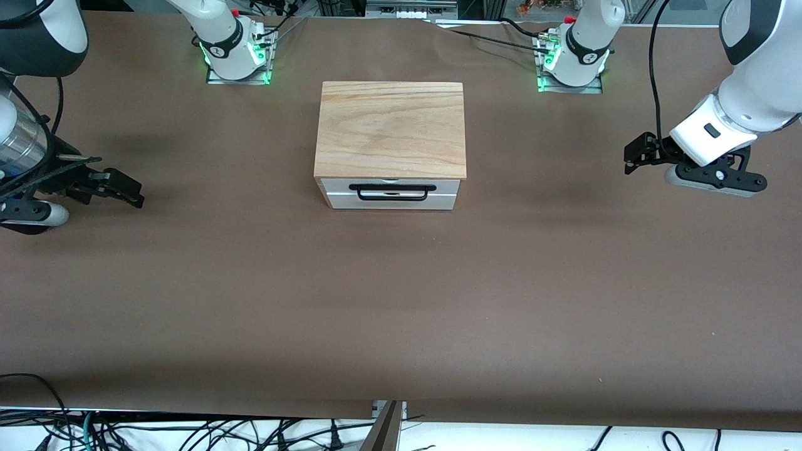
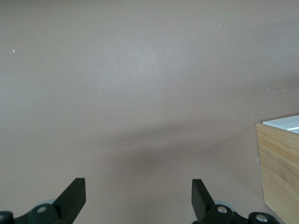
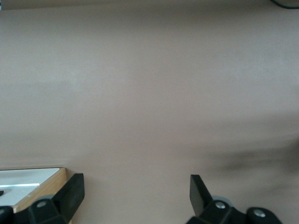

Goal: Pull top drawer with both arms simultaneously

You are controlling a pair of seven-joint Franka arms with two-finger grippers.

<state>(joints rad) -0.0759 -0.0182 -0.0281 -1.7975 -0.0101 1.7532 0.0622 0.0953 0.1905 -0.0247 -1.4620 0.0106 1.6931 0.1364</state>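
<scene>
Top drawer (image 1: 390,193) sitting closed mid-worktop (image 1: 401,300), handle facing the front edge. Left tool (image 1: 640,152) and right tool (image 1: 119,186) hovering spread wide near opposite end edges, probably staged for a symmetric two-arm approach.

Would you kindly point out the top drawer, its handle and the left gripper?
top drawer (image 1: 338,199), front view, bare white front panel.
handle (image 1: 392,197), front view, middle of the black wire bar.
left gripper (image 2: 138,196), left wrist view, midway between its open fingers.
</scene>
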